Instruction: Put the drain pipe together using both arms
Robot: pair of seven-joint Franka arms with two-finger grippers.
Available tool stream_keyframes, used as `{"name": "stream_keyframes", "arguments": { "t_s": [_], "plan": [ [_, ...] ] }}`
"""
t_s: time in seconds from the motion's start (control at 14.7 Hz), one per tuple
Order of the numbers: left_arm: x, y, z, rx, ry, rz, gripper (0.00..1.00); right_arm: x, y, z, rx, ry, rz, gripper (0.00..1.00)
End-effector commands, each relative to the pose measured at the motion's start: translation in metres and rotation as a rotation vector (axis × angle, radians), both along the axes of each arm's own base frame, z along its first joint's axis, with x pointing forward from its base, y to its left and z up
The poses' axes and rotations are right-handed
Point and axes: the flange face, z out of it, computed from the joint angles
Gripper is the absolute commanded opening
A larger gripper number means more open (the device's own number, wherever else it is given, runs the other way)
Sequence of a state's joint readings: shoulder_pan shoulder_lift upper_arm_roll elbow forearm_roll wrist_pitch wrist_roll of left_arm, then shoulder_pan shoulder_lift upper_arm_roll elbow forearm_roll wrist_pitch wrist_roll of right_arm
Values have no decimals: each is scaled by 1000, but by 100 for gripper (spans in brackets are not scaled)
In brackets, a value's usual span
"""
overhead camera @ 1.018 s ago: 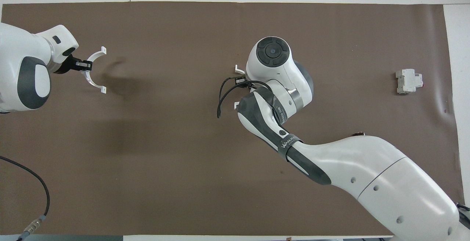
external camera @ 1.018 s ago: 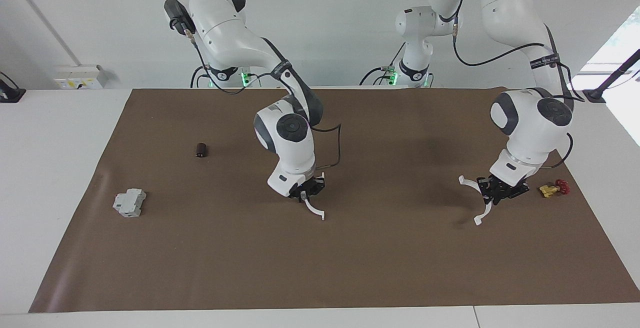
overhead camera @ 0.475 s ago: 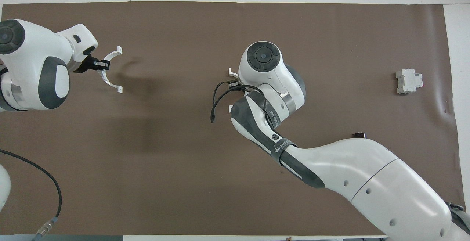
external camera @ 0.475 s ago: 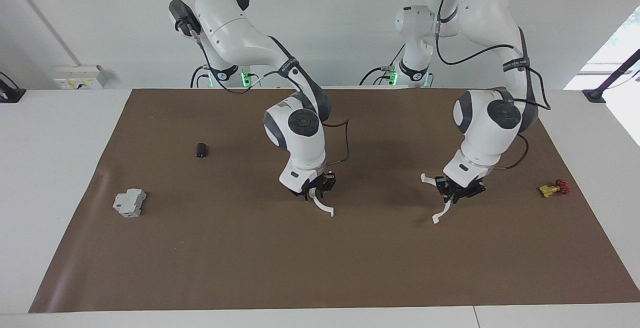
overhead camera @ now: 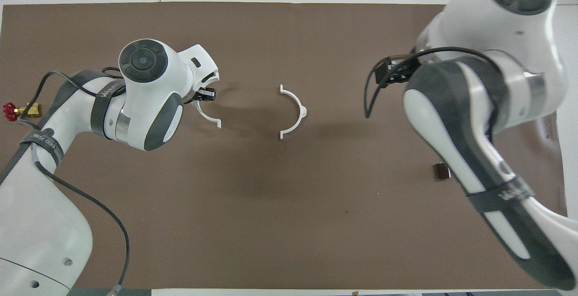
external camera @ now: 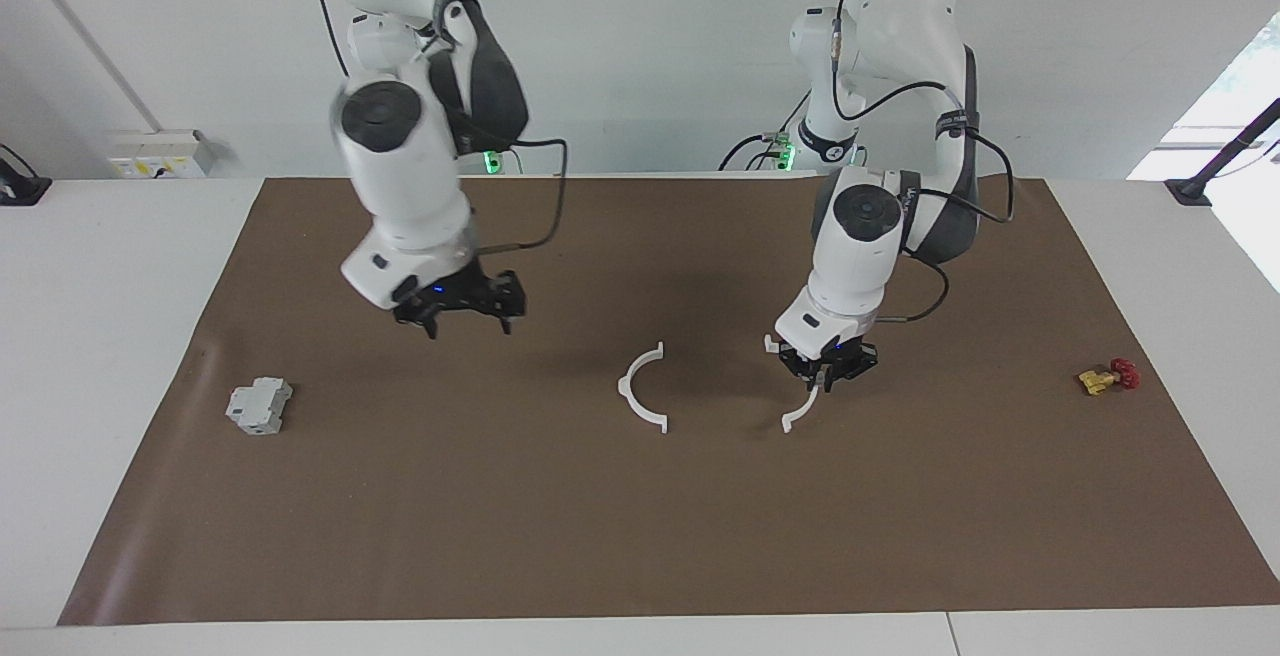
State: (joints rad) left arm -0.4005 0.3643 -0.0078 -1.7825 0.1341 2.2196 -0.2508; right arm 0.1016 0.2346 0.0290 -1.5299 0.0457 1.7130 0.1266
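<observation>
One half-ring (external camera: 641, 389) lay on the mat, at 3 o'clock of the left gripper (external camera: 826, 373), which pinched the other half-ring (external camera: 800, 413). The right gripper (external camera: 460, 311) was spread, empty.

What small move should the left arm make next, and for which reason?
Probably slide the left gripper with its half-ring toward the free half-ring lying on the mat. Their open sides face each other with a gap between. The right gripper hangs open and raised, away from both.
</observation>
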Motion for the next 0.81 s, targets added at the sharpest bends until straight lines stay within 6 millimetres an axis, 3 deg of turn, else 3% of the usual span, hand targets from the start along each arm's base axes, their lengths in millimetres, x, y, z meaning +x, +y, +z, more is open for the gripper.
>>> {"name": "stream_keyframes", "arguments": {
  "t_s": [0.0, 0.14, 0.2, 0.41, 0.54, 0.61, 0.75],
  "plan": [
    [5, -41, -4, 19, -13, -3, 0, -31, -76, 21, 40, 58, -20, 100],
    [2, -74, -15, 13, -16, -7, 0, -52, -94, 55, -54, 70, -19, 100],
    [4, -78, -17, 11, -20, -2, 0, -54, -98, 64, -81, 66, -21, 100],
    [-2, -92, -19, -3, -31, -21, 0, -52, -119, 62, -72, 41, -58, 100],
    [-2, -98, -17, -38, -70, -27, 0, -54, -115, 61, -71, 42, -55, 100],
    [-8, -98, -30, -36, -62, -33, 0, -55, -114, 57, -69, 54, -52, 100],
    [-18, -108, -34, -31, -52, -53, 0, -58, -114, 53, -67, 65, -44, 100]
  ]
}}
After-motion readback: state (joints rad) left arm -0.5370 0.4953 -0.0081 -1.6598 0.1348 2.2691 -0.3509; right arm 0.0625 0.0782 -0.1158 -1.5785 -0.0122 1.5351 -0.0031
